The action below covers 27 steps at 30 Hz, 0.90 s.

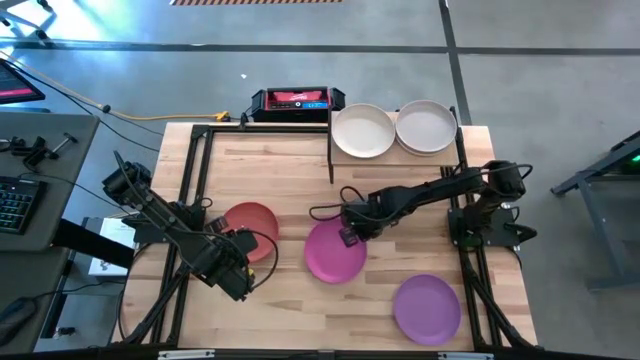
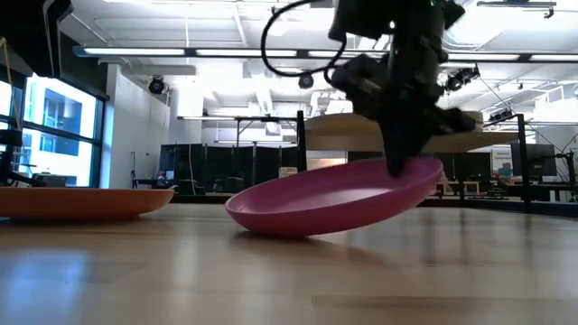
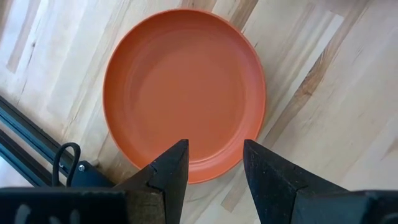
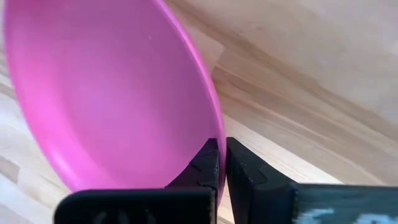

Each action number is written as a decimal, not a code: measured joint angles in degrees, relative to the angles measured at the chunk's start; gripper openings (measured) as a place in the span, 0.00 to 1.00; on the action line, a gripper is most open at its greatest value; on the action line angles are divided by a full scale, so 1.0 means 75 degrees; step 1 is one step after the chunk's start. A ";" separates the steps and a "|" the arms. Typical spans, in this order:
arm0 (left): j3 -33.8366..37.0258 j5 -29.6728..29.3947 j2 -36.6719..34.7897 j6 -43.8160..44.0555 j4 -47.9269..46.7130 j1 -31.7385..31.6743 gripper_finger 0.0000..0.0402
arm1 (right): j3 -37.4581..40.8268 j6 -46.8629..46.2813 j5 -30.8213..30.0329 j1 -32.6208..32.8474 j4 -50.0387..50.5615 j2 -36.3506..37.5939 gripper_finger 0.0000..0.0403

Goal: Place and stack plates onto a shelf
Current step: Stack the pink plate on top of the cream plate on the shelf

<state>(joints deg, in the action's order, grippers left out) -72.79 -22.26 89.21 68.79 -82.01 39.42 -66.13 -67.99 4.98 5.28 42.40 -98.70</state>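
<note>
Mid-tabletop (image 1: pixel 290 165): right hand (image 1: pixel 349 234) clenched on the magenta plate (image 1: pixel 333 254) rim, that edge tipped up, far edge down. Shelf (image 1: pixel 395 152) lies beyond it, carrying two pale plates (image 1: pixel 363 130). Left hand (image 3: pixel 214 168) released, over the orange-red plate (image 3: pixel 184 92). Only the low view shows the tilt.

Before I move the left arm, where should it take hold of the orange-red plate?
Grip the rim, probably at the edge nearest the left gripper, coming down from above. The orange-red plate lies flat on the table, so only its thin raised rim offers a pinch. The open fingers are still above the plate. The right gripper holds the magenta plate this way.
</note>
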 joint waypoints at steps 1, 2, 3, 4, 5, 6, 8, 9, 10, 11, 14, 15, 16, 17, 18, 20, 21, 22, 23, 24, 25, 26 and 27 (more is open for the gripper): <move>0.0000 -0.0003 0.0000 0.0001 0.0021 0.0000 0.36 | -0.0119 0.0066 -0.0049 0.0000 0.0177 0.0008 0.00; 0.0000 0.0000 0.0000 -0.0002 0.0044 0.0000 0.36 | -0.0254 0.0127 -0.0068 0.0000 0.0316 0.0010 0.00; -0.0001 0.0000 0.0000 -0.0001 0.0084 0.0000 0.36 | -0.0393 0.0187 -0.0100 0.0000 0.0472 0.0010 0.00; -0.0003 0.0000 0.0000 0.0001 0.0108 0.0000 0.36 | -0.0526 0.0279 -0.0140 0.0000 0.0652 0.0010 0.00; -0.0003 0.0000 0.0000 -0.0002 0.0125 0.0000 0.36 | -0.0655 0.0342 -0.0201 0.0000 0.0802 0.0010 0.00; -0.0003 -0.0002 0.0000 -0.0002 0.0141 0.0000 0.36 | -0.0780 0.0398 -0.0250 0.0000 0.0921 0.0010 0.00; -0.0003 -0.0015 0.0000 -0.0002 0.0139 0.0000 0.36 | -0.1035 0.0532 -0.0366 -0.0006 0.1182 0.0010 0.00; -0.0003 -0.0030 0.0000 -0.0002 0.0145 0.0000 0.36 | -0.1180 0.0556 -0.0405 -0.0006 0.1344 0.0010 0.00; -0.0003 -0.0047 0.0000 -0.0002 0.0148 0.0000 0.36 | -0.1313 0.0641 -0.0437 -0.0006 0.1514 0.0010 0.00; -0.0003 -0.0066 0.0000 -0.0002 0.0145 0.0000 0.36 | -0.1445 0.0707 -0.0447 -0.0014 0.1678 0.0010 0.00; -0.0003 -0.0070 0.0000 -0.0002 0.0145 0.0000 0.36 | -0.1849 0.0973 -0.0445 -0.0065 0.2093 0.0010 0.00; -0.0003 -0.0070 0.0000 -0.0002 0.0145 0.0000 0.36 | -0.2002 0.1090 -0.0442 -0.0099 0.2272 0.0010 0.00; -0.0003 -0.0070 0.0000 -0.0002 0.0145 0.0000 0.36 | -0.2159 0.1215 -0.0435 -0.0142 0.2446 0.0010 0.00; -0.0003 -0.0070 0.0000 -0.0002 0.0145 0.0001 0.36 | -0.2312 0.1345 -0.0432 -0.0197 0.2601 0.0010 0.00; -0.0003 -0.0073 0.0000 -0.0002 0.0143 0.0000 0.36 | -0.2461 0.1458 -0.0434 -0.0263 0.2739 0.0010 0.00; -0.0003 -0.0073 0.0000 -0.0002 0.0143 0.0000 0.36 | -0.2779 0.1709 -0.0445 -0.0412 0.3018 0.0010 0.00; -0.0003 -0.0073 0.0000 -0.0002 0.0144 0.0000 0.36 | -0.2947 0.1841 -0.0447 -0.0486 0.3158 0.0010 0.00; -0.0003 -0.0073 0.0000 -0.0002 0.0142 0.0000 0.36 | -0.3115 0.1975 -0.0449 -0.0562 0.3273 0.0010 0.00; -0.0003 -0.0074 0.0000 -0.0002 0.0143 0.0000 0.36 | -0.3286 0.2117 -0.0447 -0.0643 0.3370 0.0010 0.00; -0.0003 -0.0076 0.0000 -0.0002 0.0145 0.0000 0.36 | -0.3462 0.2267 -0.0450 -0.0723 0.3464 0.0010 0.00; -0.0003 -0.0076 0.0000 -0.0002 0.0145 0.0000 0.36 | -0.3630 0.2420 -0.0447 -0.0807 0.3556 0.0010 0.00; -0.0003 -0.0076 0.0000 -0.0002 0.0142 0.0000 0.36 | -0.3811 0.2564 -0.0447 -0.0899 0.3653 0.0010 0.00; -0.0003 -0.0079 0.0000 -0.0002 0.0144 0.0000 0.36 | -0.3990 0.2720 -0.0444 -0.0988 0.3753 0.0010 0.00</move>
<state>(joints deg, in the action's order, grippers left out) -72.82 -22.85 89.21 68.77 -80.94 39.42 -96.06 -47.59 1.65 -2.13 70.55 -98.63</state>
